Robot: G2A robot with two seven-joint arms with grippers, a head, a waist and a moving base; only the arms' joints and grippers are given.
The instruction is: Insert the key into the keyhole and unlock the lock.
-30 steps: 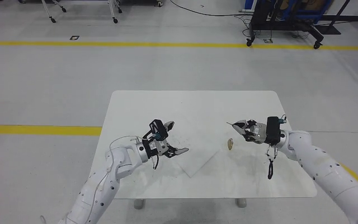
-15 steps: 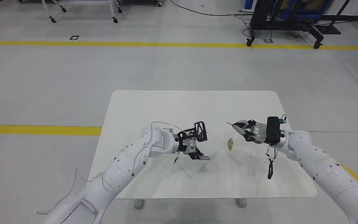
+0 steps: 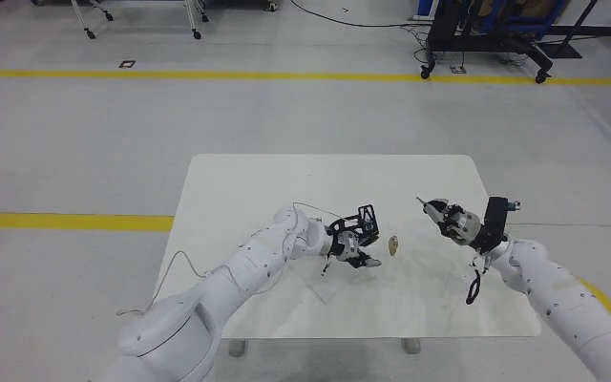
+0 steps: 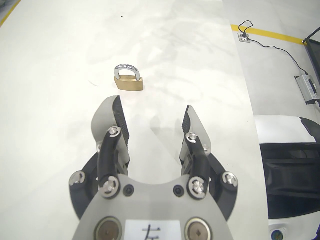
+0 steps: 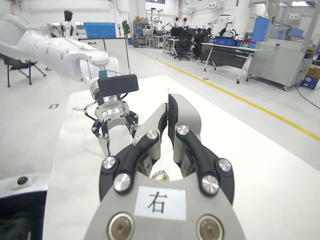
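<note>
Overhead, left gripper is spread open just beside the padlock on the table. Right gripper is apart from the padlock, clamped on the key. Left wrist: padlock sits just ahead of the parted fingers. Right wrist: closed tips pinch the thin key.

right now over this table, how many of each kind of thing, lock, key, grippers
padlock: 1
key: 1
grippers: 2, left gripper with jaws apart, right gripper closed on the key
total: 4
</note>
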